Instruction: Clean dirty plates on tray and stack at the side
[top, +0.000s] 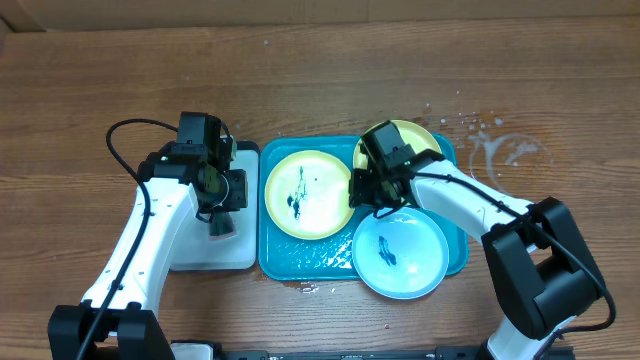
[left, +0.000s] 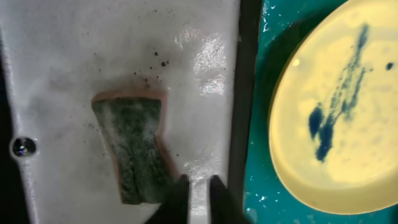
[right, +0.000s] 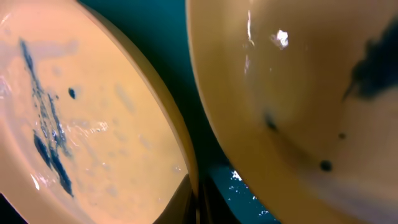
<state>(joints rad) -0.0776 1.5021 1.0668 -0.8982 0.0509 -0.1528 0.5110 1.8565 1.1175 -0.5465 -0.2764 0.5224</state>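
On the wood table, the turquoise tray held all three plates, smeared and unstacked. Your left gripper had its jaws almost together beside the sponge on the white tray, not on it, so you risked lifting empty. Your right gripper, closed on the rim of the left yellow plate, could have tipped it.

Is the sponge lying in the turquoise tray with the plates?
No, the sponge lies on the white tray, beside the turquoise tray.

Three smeared plates on turquoise tray, white tray beside
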